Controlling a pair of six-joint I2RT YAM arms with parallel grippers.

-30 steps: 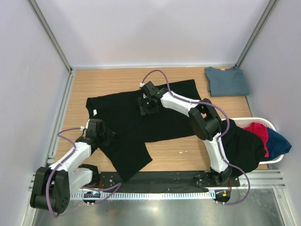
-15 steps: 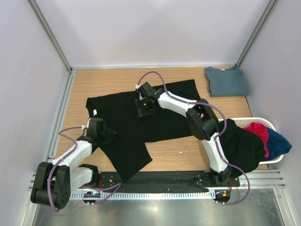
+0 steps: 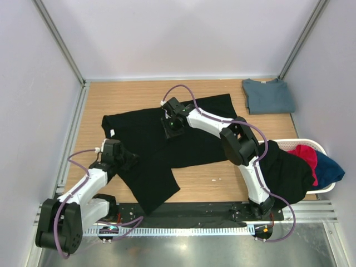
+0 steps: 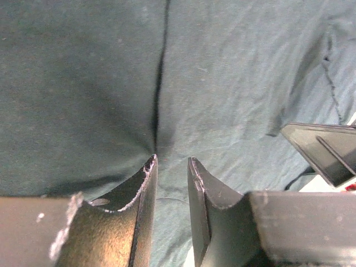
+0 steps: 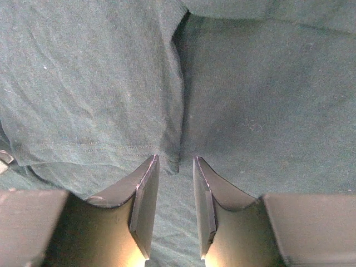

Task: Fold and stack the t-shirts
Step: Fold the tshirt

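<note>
A large black t-shirt (image 3: 189, 139) lies spread across the wooden table, its lower left part folded toward the front edge. My left gripper (image 3: 115, 157) is low on the shirt's left part. Its jaws stand a narrow gap apart on the cloth (image 4: 233, 83), and a crease runs up from the left fingertip (image 4: 149, 167). My right gripper (image 3: 171, 125) is low on the shirt's upper middle, its jaws narrowly parted on a sleeve hem corner (image 5: 172, 158). A folded slate-blue t-shirt (image 3: 268, 95) lies at the far right corner.
A white basket (image 3: 328, 186) at the right edge holds a magenta-red shirt (image 3: 305, 157) and a blue shirt (image 3: 328, 167). Another black shirt (image 3: 286, 175) hangs over its left rim. Grey walls close in the table on three sides.
My right gripper has shifted a little toward the front on the black shirt. My left gripper has hardly moved. The shirt's outline looks the same.
</note>
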